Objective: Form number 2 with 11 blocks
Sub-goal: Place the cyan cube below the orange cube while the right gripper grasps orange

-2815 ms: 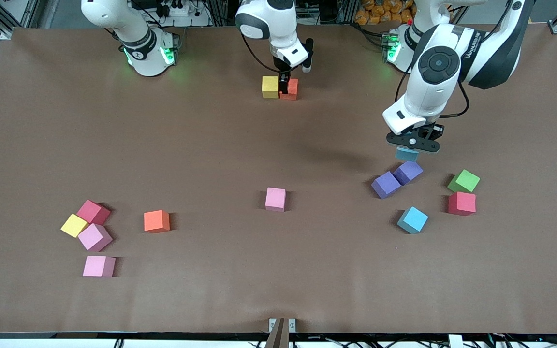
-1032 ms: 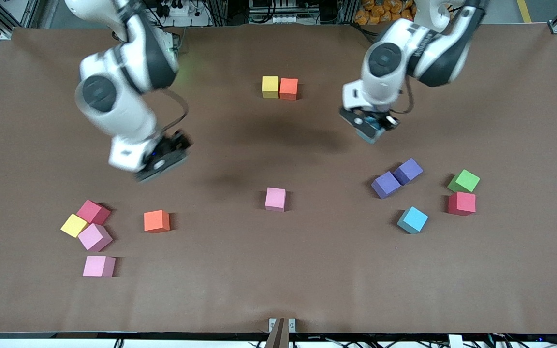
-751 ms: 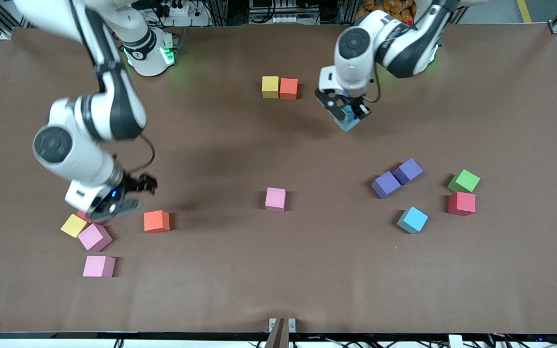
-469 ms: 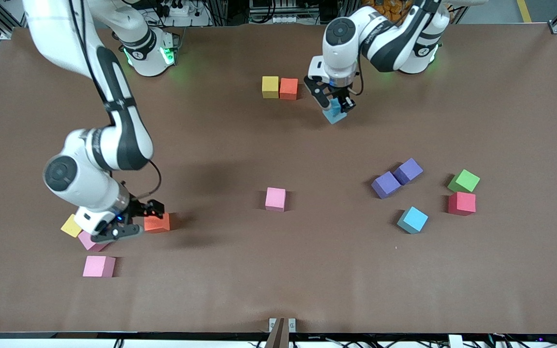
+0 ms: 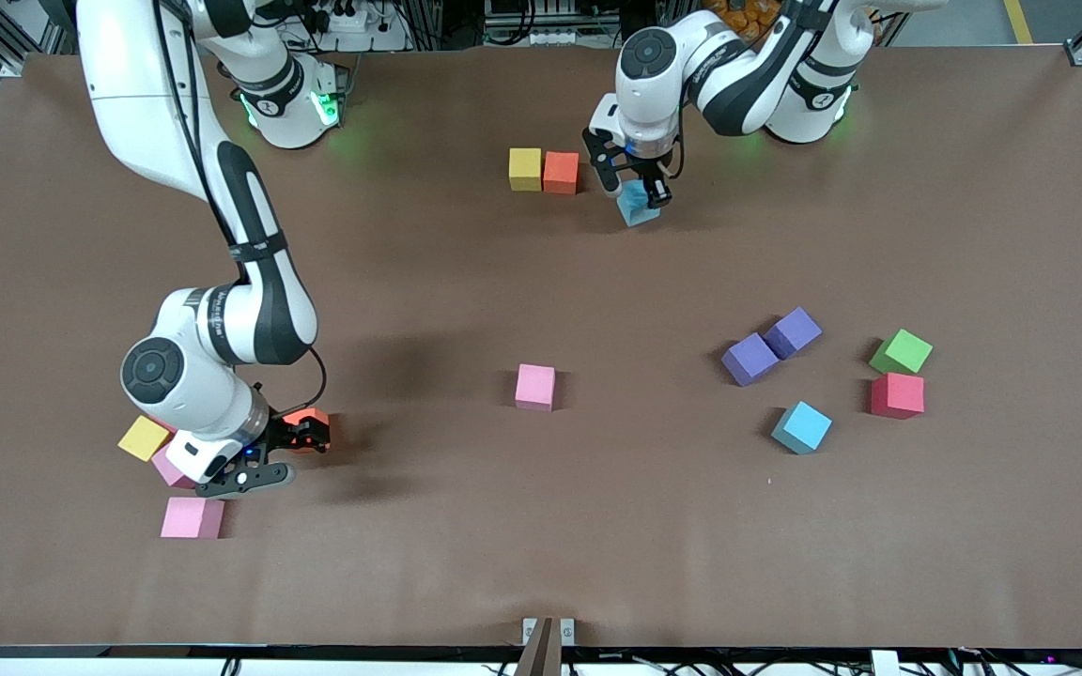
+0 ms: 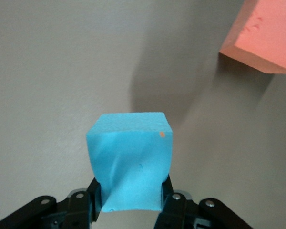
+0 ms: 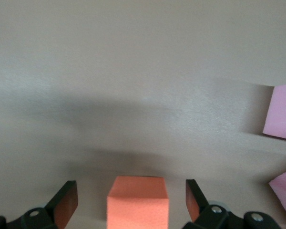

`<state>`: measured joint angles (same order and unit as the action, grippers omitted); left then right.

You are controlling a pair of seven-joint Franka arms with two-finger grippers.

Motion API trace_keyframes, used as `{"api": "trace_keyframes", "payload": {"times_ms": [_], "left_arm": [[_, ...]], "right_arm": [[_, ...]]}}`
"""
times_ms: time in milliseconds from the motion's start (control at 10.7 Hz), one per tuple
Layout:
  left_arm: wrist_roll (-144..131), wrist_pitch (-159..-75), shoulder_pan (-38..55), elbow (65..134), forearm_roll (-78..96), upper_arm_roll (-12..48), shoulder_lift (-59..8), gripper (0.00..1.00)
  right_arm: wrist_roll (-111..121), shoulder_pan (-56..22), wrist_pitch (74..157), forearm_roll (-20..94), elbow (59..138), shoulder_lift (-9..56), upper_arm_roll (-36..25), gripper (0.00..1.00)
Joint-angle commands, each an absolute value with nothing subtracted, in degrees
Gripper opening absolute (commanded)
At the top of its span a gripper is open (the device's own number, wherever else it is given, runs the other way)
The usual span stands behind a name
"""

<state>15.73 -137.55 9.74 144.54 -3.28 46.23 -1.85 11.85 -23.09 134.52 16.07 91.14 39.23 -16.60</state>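
The number 2 stands as a yellow block (image 5: 525, 169) and an orange block (image 5: 561, 173) side by side near the robots' bases. My left gripper (image 5: 636, 191) is shut on a light blue block (image 5: 638, 207) (image 6: 129, 157), low over the table beside that orange block (image 6: 264, 36). My right gripper (image 5: 295, 439) (image 7: 129, 202) is open and low, its fingers (image 7: 66, 206) on either side of a second orange block (image 5: 308, 417) (image 7: 138, 202) without touching it. Loose blocks: pink (image 5: 535, 387), two purple (image 5: 749, 360) (image 5: 793, 332), red (image 5: 897, 394), light blue (image 5: 801, 427).
A green cube (image 5: 901, 351) sits beside the red block. By my right arm lie a yellow block (image 5: 144, 437), a partly hidden pink block (image 5: 168, 467) and another pink block (image 5: 192, 517). Two pink blocks (image 7: 281, 112) (image 7: 283, 191) show in the right wrist view.
My left gripper carried the light blue block from over the purple blocks to beside the row's orange block. My right arm swung from the row down around the loose orange block.
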Motion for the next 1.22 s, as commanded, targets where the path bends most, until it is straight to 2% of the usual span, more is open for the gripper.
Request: {"api": "trace_keyframes", "payload": {"times_ms": [0,657,751,844,938,1032,1126], "left_arm": [[18.62,-141.48,9.32,144.93,-2.63,49.82,-4.82,0.03],[21.80,-143.35,10.90,144.58,-2.99,50.98,-9.40,0.01],[22.14,-143.44,10.90,144.23,-2.99,50.98,-11.41,0.02],[22.15,-143.87,11.07,144.05,-2.99,50.98,-12.03,0.02],[21.45,-144.31,12.47,143.97,-2.99,50.98,-11.87,0.02],[20.49,-144.75,13.35,143.79,-2.90,50.98,-11.87,0.02],[18.56,-145.89,13.88,143.79,-2.90,50.98,-11.95,0.02]], "right_arm": [[13.89,-22.06,134.38,17.31,91.93,39.55,-15.82,1.00],[13.89,-21.09,137.20,17.49,97.73,39.99,-13.27,1.00],[13.97,-21.09,137.11,18.01,97.73,40.16,-13.36,0.88],[13.97,-21.18,137.02,18.02,97.65,40.17,-13.36,0.62],[14.06,-21.18,136.85,17.93,97.30,40.17,-13.36,0.41],[14.06,-21.18,136.67,17.93,96.86,40.08,-13.36,0.25],[14.24,-21.27,136.58,17.93,96.25,39.99,-13.27,0.20]]}}
